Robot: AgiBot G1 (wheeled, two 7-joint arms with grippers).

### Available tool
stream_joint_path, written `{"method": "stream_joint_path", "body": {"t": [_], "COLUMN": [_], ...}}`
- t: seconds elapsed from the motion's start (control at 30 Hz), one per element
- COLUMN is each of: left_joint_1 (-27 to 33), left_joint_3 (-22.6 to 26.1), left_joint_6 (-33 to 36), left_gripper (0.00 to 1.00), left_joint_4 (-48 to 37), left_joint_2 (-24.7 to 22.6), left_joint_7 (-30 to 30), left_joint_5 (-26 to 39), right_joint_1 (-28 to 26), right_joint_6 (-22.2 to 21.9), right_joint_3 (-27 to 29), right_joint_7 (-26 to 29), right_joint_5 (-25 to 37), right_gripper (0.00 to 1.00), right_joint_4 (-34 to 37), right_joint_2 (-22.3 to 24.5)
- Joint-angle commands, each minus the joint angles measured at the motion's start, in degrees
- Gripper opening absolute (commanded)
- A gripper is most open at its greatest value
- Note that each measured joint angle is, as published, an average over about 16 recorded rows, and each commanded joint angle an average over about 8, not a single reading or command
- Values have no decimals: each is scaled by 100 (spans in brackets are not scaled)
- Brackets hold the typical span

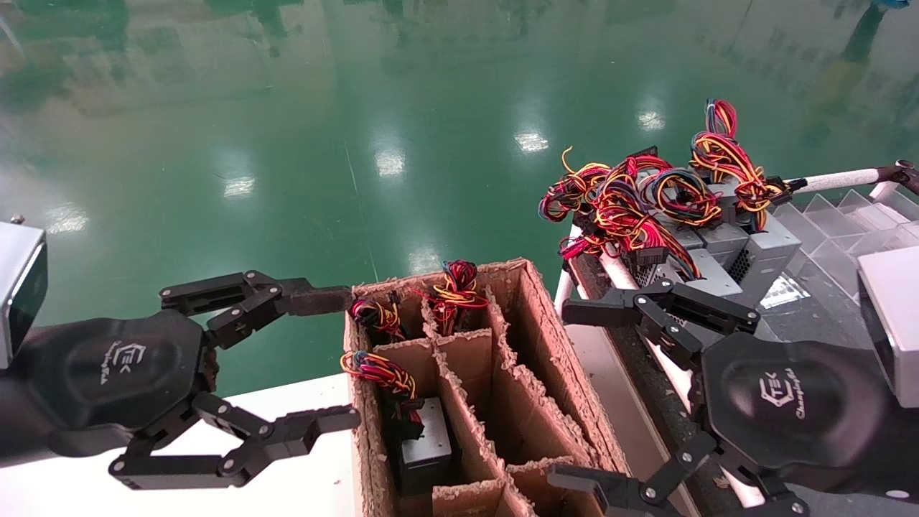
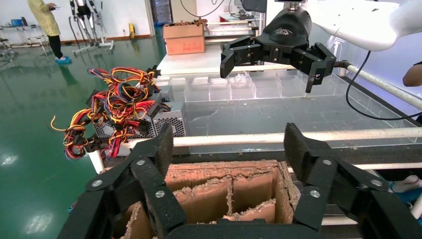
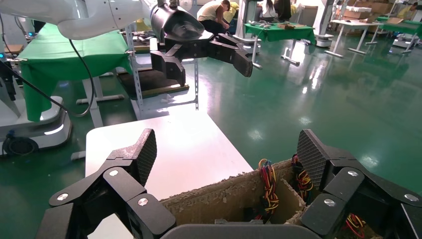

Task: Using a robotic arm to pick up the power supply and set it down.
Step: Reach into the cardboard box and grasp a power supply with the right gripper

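Observation:
Several grey power supplies (image 1: pixel 721 248) with red, yellow and blue wire bundles lie piled on the dark bench at the right; the same pile (image 2: pixel 166 119) shows in the left wrist view. More power supplies stand in the cardboard box (image 1: pixel 546 337): one grey unit (image 1: pixel 425 446) in a near cell and wire bundles (image 1: pixel 455 283) in the far cells. My right gripper (image 1: pixel 571 395) hangs open between the box and the pile, holding nothing. My left gripper (image 1: pixel 343 357) is open beside the box's left wall, also holding nothing. Both sets of jaws stand wide apart on either side of the box (image 2: pixel 229 149) (image 3: pixel 228 155).
Cardboard dividers (image 1: pixel 474 359) split the box into cells with ragged edges. The box sits on a white table (image 1: pixel 287 488). White rails (image 1: pixel 833 179) and clear plastic trays (image 1: pixel 854 208) border the bench. Green floor lies beyond. A white arm (image 2: pixel 358 20) carries the right gripper.

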State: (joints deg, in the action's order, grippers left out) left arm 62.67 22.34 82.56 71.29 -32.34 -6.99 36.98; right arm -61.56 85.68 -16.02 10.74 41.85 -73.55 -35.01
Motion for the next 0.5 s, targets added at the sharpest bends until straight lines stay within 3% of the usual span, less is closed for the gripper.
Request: {"method": "stream_joint_path", "body": {"t": [0.03,0.5], "left_joint_1": [0,0], "left_joint_3": [0,0], "left_joint_6": [0,0], "left_gripper": [100,100], "left_joint_4": [0,0], "left_joint_2": [0,0], "left_joint_7": [0,0], "left_joint_5": [0,0], "right_joint_1": [0,4], "right_joint_6": [0,-13], "right_joint_3": [0,-5], "right_joint_7": [0,1], "right_joint_5": [0,16], "right_gripper": [100,100], "right_joint_4": [0,10], "right_joint_2": [0,0]}}
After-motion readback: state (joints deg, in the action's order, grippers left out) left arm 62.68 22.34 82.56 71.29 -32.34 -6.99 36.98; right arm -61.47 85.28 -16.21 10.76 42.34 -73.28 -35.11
